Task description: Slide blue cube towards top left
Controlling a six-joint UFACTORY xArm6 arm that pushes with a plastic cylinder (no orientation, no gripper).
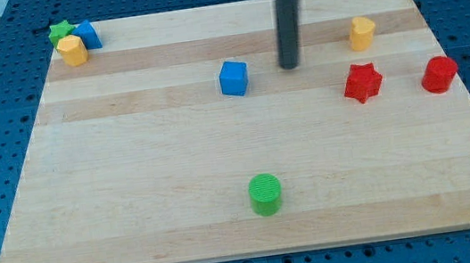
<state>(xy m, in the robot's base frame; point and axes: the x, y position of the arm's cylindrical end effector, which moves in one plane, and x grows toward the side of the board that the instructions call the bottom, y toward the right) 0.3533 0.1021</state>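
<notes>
The blue cube [234,78] sits on the wooden board [134,189], a little above the middle. My tip [288,66] is the lower end of the dark rod. It stands just to the right of the blue cube, with a small gap between them. At the board's top left corner a second blue block [87,35], a green star [60,31] and a yellow block [73,51] are bunched together.
A yellow block [362,33] lies at the upper right. A red star [362,83] and a red cylinder [439,75] lie at the right. A green cylinder [265,193] stands near the bottom middle. Blue perforated table surrounds the board.
</notes>
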